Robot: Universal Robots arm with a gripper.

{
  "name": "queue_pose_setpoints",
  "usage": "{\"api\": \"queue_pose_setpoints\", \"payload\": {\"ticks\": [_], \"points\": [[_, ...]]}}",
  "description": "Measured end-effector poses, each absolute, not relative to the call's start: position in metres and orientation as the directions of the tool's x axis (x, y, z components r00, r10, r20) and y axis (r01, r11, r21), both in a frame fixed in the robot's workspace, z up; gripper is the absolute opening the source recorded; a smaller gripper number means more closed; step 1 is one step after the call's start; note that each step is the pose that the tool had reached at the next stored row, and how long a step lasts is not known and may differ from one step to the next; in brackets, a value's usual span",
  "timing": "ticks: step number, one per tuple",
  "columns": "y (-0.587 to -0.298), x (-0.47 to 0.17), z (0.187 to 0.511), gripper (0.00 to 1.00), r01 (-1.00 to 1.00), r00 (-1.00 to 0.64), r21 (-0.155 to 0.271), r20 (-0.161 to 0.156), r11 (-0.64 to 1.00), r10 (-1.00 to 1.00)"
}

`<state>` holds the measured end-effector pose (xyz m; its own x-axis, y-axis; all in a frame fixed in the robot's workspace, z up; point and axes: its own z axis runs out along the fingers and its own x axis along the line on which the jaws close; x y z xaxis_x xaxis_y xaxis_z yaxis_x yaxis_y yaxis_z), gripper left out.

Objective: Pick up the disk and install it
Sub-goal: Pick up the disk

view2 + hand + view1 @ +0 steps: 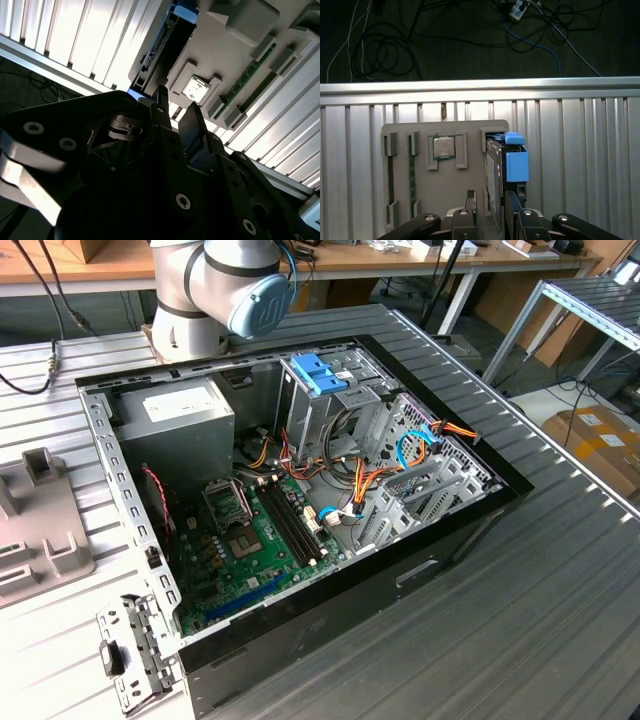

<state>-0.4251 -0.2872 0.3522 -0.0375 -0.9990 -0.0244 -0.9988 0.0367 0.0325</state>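
Jaws spread, nothing between them, close to disk standing on edge in grey holder on ribbed table.

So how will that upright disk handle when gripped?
The disk seems a rigid metal slab, probably stiff and heavy for its size. Standing on edge in the grey holder, it could tip once freed. Its blue rail seems smooth plastic, possibly slippery.

The disk stands on edge in a slot at one end of a grey holder. Both wrist views show its thin dark body and bright blue rail and tab uppermost.
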Motion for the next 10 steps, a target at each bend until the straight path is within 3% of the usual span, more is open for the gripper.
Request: {"api": "queue_pose_setpoints", "payload": {"ticks": [10], "points": [[-0.2846,-0.4251,0.3522,0.36,-0.999,-0.038,0.033,-0.024,0.037,-0.999]]}}
